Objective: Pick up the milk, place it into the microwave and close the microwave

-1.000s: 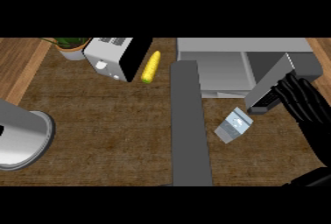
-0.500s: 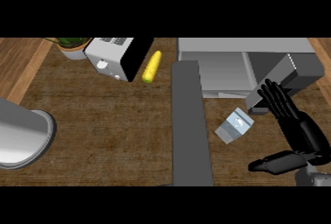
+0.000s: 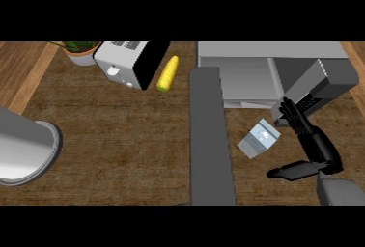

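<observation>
Brown tabletop (image 3: 128, 140) stretches beneath me, with a grey open door running up its middle to the microwave (image 3: 264, 72), which I take as my landmark. That microwave sits at the far side, its cavity showing pale grey and its keypad panel on the right and its door (image 3: 321, 87) swung open on the left.

Just below the microwave, nearer to me, lies the milk (image 3: 258, 139): a small grey-and-white carton flat on the tabletop. Its long axis runs on a diagonal, the upper end pointing up and to the right toward the microwave's keypad panel, the lower end pointing down and left toward the open door. It touches neither the door nor the microwave.

My right hand (image 3: 314, 144) is below the microwave's keypad panel and just to the right of the milk. The fingers (image 3: 292, 115) are stretched out straight, their tips reaching up in front of the lower edge of the keypad panel, and the thumb (image 3: 288, 171) is spread wide apart from them, pointing left below the carton. The hand holds nothing; the milk lies in the gap beside the palm, and I cannot tell whether it touches it.

Left of the microwave stand a toaster (image 3: 128, 62) and a yellow corn cob (image 3: 167, 73), with a potted plant (image 3: 80, 50) farther left. Well to the lower left of the microwave sits a large grey pot (image 3: 25, 154).
</observation>
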